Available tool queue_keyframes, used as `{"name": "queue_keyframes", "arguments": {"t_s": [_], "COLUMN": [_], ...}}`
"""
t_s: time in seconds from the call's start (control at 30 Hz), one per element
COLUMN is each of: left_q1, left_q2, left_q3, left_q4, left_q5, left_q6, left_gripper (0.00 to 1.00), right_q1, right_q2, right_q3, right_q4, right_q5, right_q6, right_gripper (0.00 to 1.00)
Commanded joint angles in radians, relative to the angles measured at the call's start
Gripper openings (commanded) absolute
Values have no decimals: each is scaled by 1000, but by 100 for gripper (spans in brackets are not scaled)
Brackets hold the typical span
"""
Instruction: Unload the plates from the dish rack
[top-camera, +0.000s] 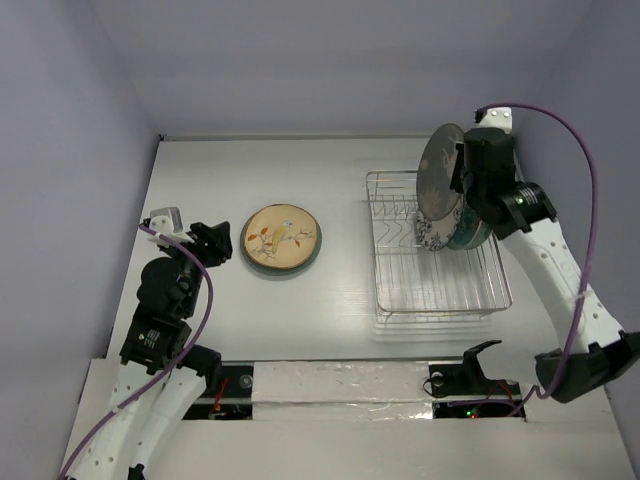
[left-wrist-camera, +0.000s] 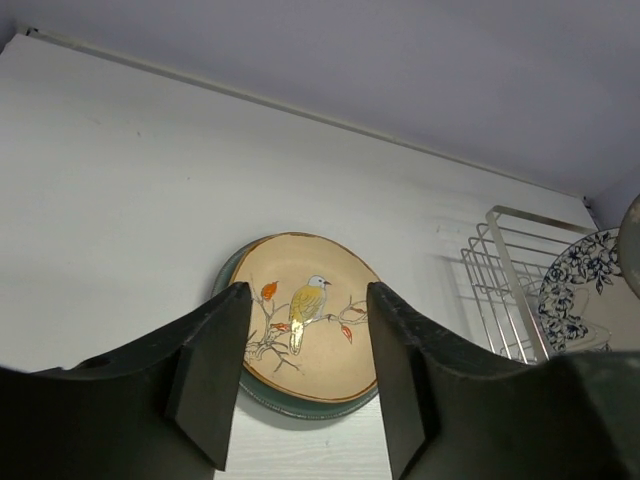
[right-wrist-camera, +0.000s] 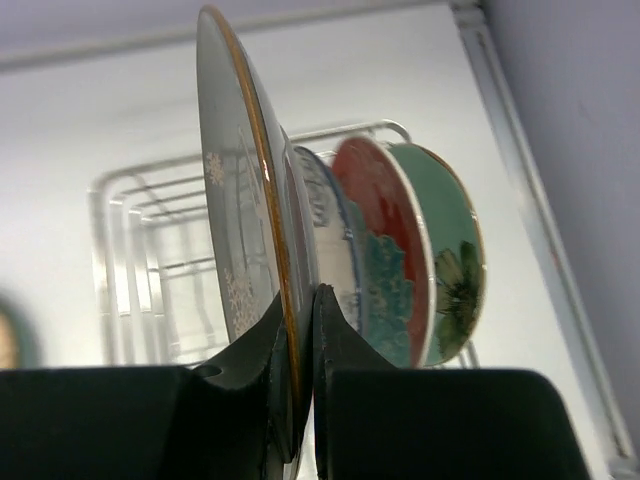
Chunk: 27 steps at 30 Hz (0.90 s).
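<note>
My right hand (right-wrist-camera: 300, 305) pinches the grey plate (right-wrist-camera: 235, 200) edge-on — a quick swing could slip it; left hand (left-wrist-camera: 305, 300) wide.

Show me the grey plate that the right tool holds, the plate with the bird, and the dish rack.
grey plate (top-camera: 438, 172), top external view, middle of its face.
plate with the bird (left-wrist-camera: 303, 310), left wrist view, on the painted bird.
dish rack (top-camera: 440, 285), top external view, bare wire base.
</note>
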Motion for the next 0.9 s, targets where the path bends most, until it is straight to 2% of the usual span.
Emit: {"name": "queue_keyframes", "arguments": {"t_s": [0.0,0.07,0.1,0.17,0.27,0.37,0.4,0.53,0.7,0.87], "left_q1": [-3,-3,-3,-3,-3,-3,-3,-3,-3,-3], "left_q2": [-2,-5,-5,-2,2,1,1,-2,2,-2], "left_q3": [0,0,-1,0,0,-1,-1,0,0,-1], "left_q4": [26,26,26,25,25,23,25,23,23,23], "left_q5": [3,3,3,3,3,3,3,3,3,3], "left_q6": [1,1,-1,-1,1,1,1,-1,-1,-2], "left_gripper": [48,50,53,54,54,55,55,55,55,55], "right_q1": [24,73,102,165,237,280,294,364,374,384], "right_q2": [-100,-126,-125,-104,-16,82,111,283,413,510], "right_q3": [6,-81,-112,-162,-185,-213,-219,-184,-198,-212], "right_q4": [215,309,404,472,596,791,860,938,1087,1138], "right_q5": [-123,-272,-290,-307,-423,-552,-554,-554,-603,-625], "right_q6": [73,156,182,248,352,485,508,599,702,763], "right_gripper": [0,0,0,0,0,0,0,0,0,0]}}
